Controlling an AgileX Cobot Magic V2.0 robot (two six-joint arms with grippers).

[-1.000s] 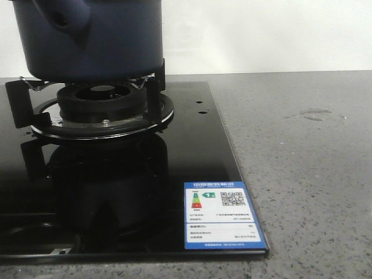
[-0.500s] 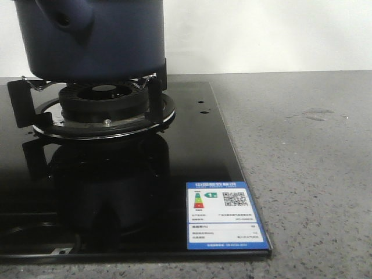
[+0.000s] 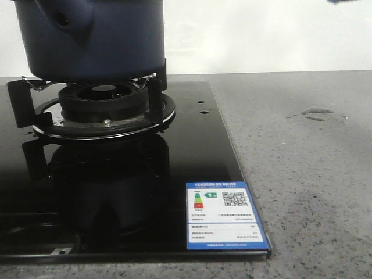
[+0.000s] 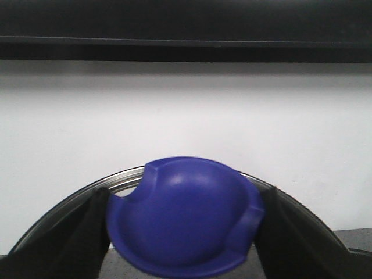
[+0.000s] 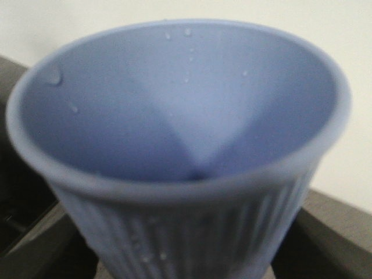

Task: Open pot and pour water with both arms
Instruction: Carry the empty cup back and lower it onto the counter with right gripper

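Observation:
The dark navy pot (image 3: 99, 40) stands on the gas burner (image 3: 104, 102) at the far left of the front view, its handle stub (image 3: 67, 20) facing me; its top is cut off by the frame. In the left wrist view my left gripper (image 4: 183, 232) is shut on the blue knob (image 4: 186, 209) of the lid, whose steel rim (image 4: 116, 179) arcs behind it against a white wall. In the right wrist view my right gripper (image 5: 183, 256) is shut on a light-blue ribbed cup (image 5: 180, 116), which has droplets inside. Neither arm shows in the front view.
The burner sits on a black glass hob (image 3: 192, 145) with an energy sticker (image 3: 225, 216) at its near right corner. The grey speckled counter (image 3: 308, 174) lies to the right, with a small wet patch (image 3: 317, 113). A blue sliver (image 3: 349, 1) shows at the top right edge.
A blue sliver has come into the front view at the top right edge. The pot and hob stay as they were.

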